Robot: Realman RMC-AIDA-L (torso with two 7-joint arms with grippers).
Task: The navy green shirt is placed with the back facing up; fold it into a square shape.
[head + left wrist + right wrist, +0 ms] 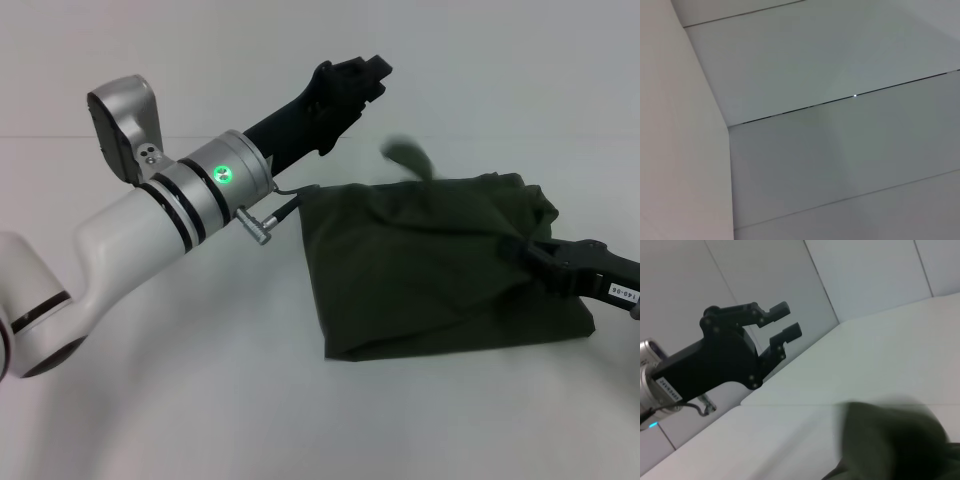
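The navy green shirt (pixel 430 260) lies folded into a rough rectangle on the white table, right of centre in the head view. A blurred flap of it (pixel 405 155) is in the air above its far edge, and shows as a dark blur in the right wrist view (pixel 890 440). My left gripper (pixel 372 72) is raised high above the table to the left of the shirt, open and empty; it also shows in the right wrist view (pixel 785 321). My right gripper (pixel 527 250) is held above the table at the shirt's right edge, shut on a pinch of the cloth.
The white table (pixel 200 400) spreads around the shirt. My left arm's white forearm (pixel 150 220) crosses the left side of the head view. The left wrist view shows only pale wall panels (pixel 840 75).
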